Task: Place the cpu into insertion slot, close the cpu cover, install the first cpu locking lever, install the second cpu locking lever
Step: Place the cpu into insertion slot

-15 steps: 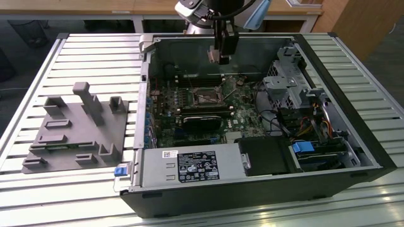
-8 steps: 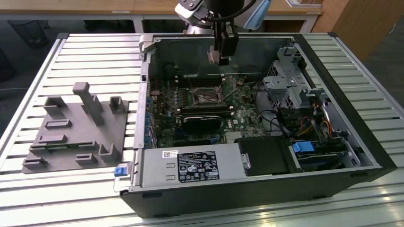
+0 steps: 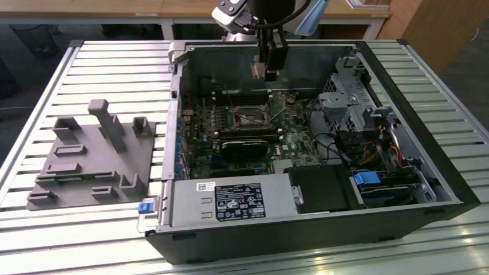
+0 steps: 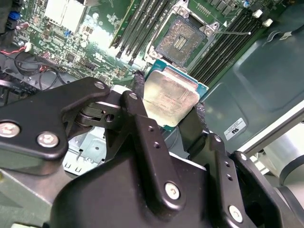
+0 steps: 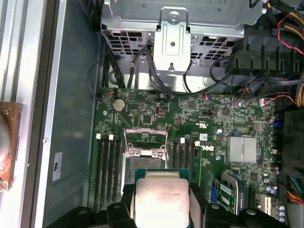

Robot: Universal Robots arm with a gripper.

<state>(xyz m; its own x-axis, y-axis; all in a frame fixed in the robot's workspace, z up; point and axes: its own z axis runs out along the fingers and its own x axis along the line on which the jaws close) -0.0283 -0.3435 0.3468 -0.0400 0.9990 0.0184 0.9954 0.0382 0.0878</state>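
The cpu (image 4: pixel 172 96), a small square chip with a pale metal face, sits between the two black fingers (image 4: pixel 142 118) of my gripper (image 4: pixel 168 98), which is shut on it. In the exterior view the gripper (image 3: pixel 267 70) hangs with the cpu (image 3: pixel 257 71) over the back of the open computer case, above the green motherboard. The insertion slot (image 4: pixel 183 40) lies bare just beyond the chip, its dark pin field showing, and in the exterior view the slot (image 3: pixel 248 118) is below and in front of the gripper. The silvery cpu cover (image 5: pixel 145 152) appears raised at the slot's (image 5: pixel 146 166) edge.
Black memory slots (image 5: pixel 105 166) flank the socket. A black heatsink block (image 3: pixel 244 150) lies in front of it, with the grey power supply box (image 3: pixel 229 200) nearer the case front. A metal drive cage (image 3: pixel 344 97) and cables fill the exterior view's right. A grey fixture (image 3: pixel 91 154) stands on the slatted table.
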